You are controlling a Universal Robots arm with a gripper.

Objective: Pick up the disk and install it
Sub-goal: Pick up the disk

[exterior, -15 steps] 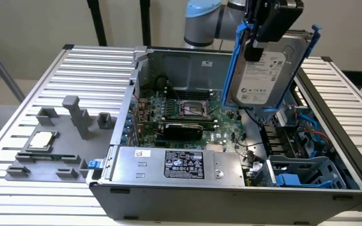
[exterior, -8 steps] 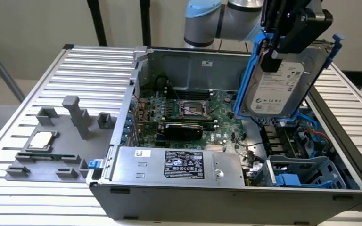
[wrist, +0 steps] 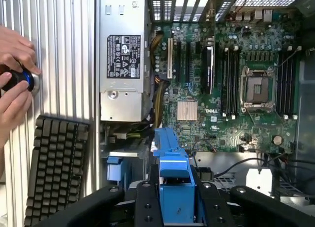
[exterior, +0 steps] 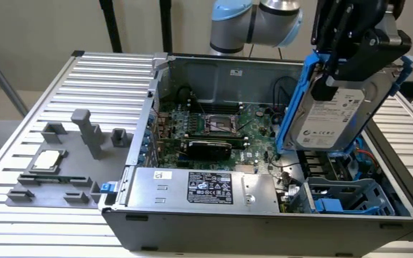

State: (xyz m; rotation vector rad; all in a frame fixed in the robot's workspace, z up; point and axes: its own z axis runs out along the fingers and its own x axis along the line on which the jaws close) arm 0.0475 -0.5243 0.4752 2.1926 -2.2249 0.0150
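Note:
The disk [exterior: 335, 115], a silver-grey drive with a white label and blue rails, hangs tilted on edge above the open computer case [exterior: 264, 215], over its right side in the exterior view. My gripper [exterior: 354, 70] is shut on it from above. In the wrist view the disk's blue rail [wrist: 172, 158] sticks out between my black fingers [wrist: 147, 207], with my gripper [wrist: 177, 207] shut on it, above the motherboard [wrist: 231, 89]. The blue drive cage [exterior: 350, 196] sits below the disk at the case's near right corner.
The power supply [exterior: 199, 188] lies along the case's near edge. A grey fixture [exterior: 56, 183] holding a small silver chip [exterior: 47, 160] rests on the slatted table at the exterior view's left. A person's hands [wrist: 15, 74] hold a small device beside a keyboard [wrist: 56, 168].

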